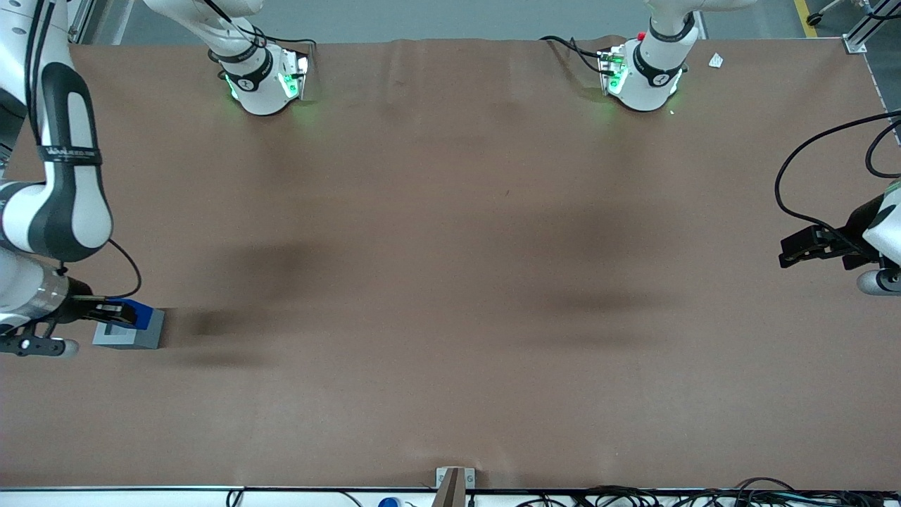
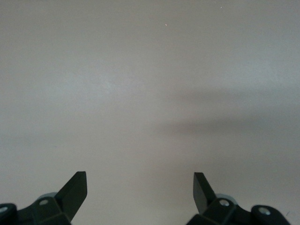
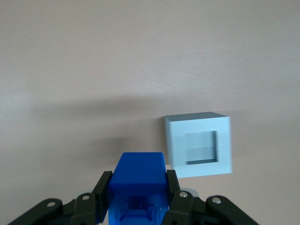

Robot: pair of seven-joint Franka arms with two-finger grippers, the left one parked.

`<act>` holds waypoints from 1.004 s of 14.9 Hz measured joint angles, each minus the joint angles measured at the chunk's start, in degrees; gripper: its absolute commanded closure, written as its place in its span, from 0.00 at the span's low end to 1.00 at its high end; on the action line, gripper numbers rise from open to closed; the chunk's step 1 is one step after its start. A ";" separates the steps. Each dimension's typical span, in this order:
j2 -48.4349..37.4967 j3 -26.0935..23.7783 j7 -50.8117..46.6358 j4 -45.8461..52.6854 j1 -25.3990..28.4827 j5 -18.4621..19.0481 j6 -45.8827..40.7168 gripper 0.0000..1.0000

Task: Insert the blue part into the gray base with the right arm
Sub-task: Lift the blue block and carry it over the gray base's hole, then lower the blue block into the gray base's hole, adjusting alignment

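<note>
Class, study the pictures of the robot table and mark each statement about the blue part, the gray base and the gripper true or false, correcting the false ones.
1. The gripper is shut on the blue part. True.
2. The blue part already sits inside the gray base. False: it is held in the fingers above the table, and the recess in the base is empty.
3. The gray base stands on the brown table toward the working arm's end. True.
4. The gray base lies tipped over with its recess facing the table. False: its square recess is open to the wrist camera.
5. A second blue part lies mid-table. False: only one blue part shows.
</note>
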State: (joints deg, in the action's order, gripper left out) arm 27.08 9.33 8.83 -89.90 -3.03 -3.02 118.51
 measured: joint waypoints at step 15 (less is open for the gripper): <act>3.77 -0.16 6.86 1.17 -5.10 -0.03 0.12 0.99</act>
State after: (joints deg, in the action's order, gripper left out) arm 30.85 9.17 15.70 -88.73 -8.13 -3.05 118.64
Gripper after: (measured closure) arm 0.489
